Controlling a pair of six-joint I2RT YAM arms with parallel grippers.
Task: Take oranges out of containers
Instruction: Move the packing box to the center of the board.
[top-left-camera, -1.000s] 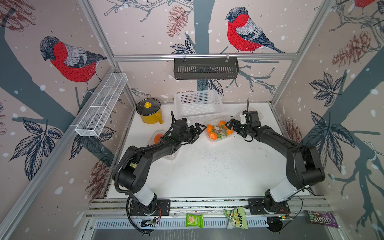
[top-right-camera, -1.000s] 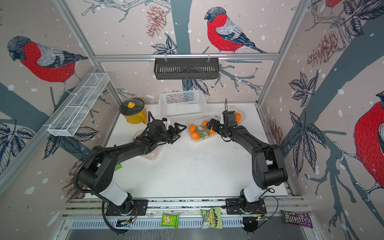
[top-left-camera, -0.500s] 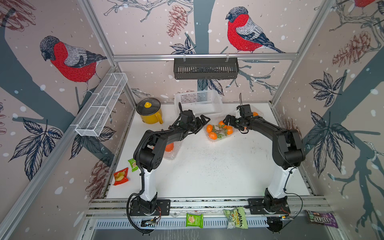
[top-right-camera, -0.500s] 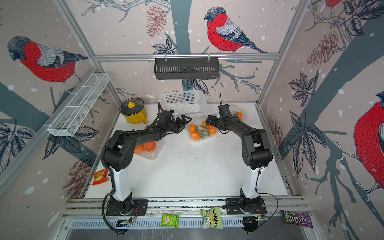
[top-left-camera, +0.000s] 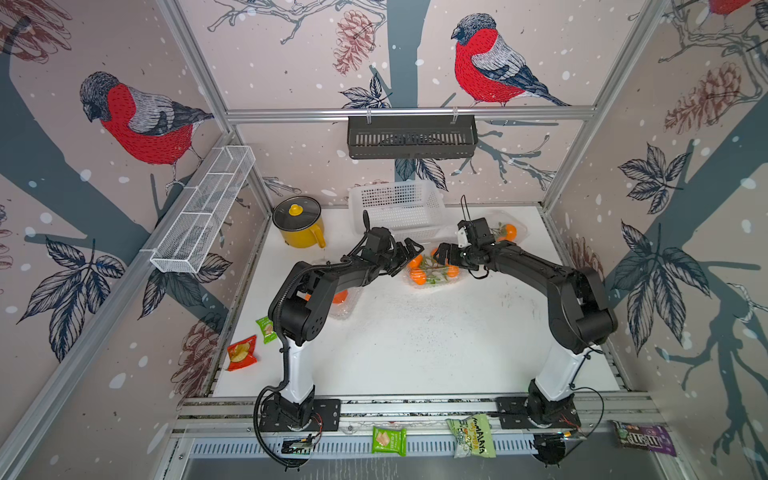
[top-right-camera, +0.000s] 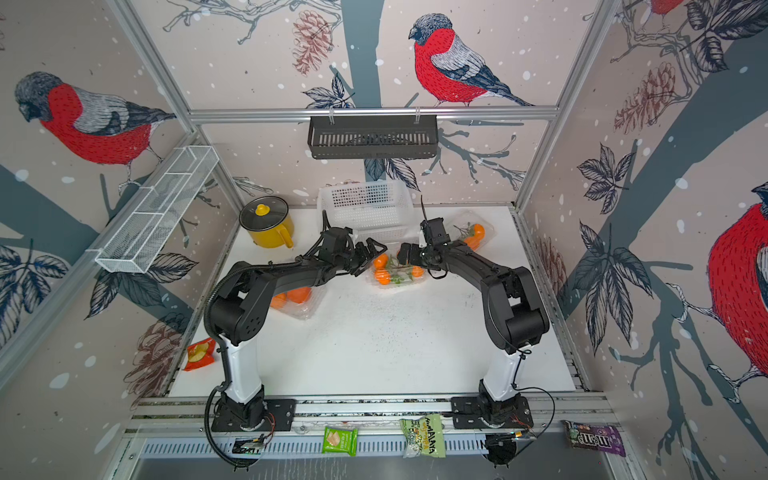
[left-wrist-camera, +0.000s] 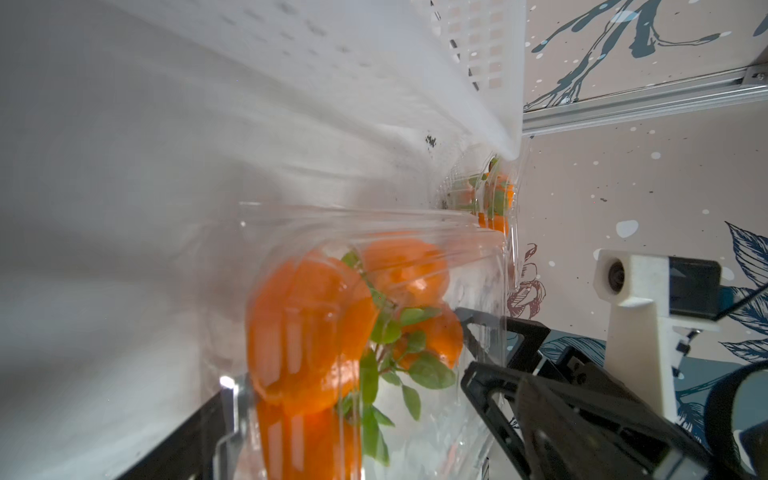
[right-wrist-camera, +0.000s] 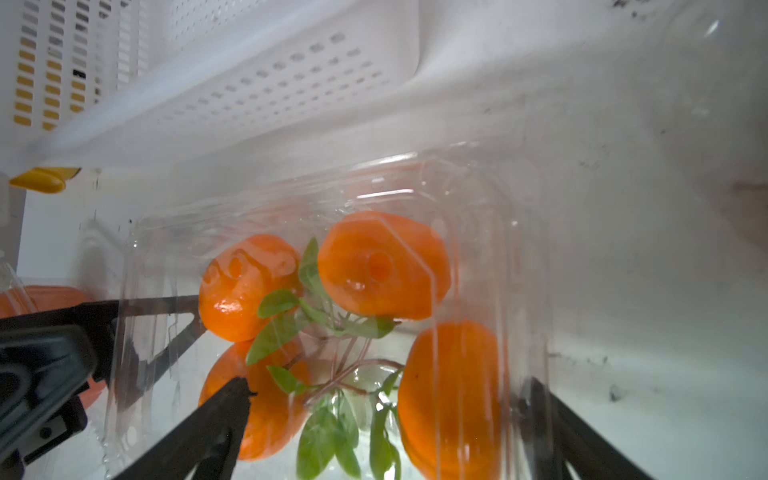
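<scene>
Flanking middle container (top-left-camera: 434, 279) | left fingers (top-left-camera: 410, 251) spread | right fingers (top-left-camera: 443, 253) spread | basket (top-left-camera: 395, 199) wall close behind

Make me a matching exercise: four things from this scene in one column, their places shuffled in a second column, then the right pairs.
Things
1. yellow pot
2. white basket
3. black rack
4. middle container

Places
a. hanging from the rail on the back wall
b. between the left pincer and the right pincer
c. back left corner of the table
d. middle of the table's back edge

Pairs: 1-c, 2-d, 3-a, 4-b
</scene>
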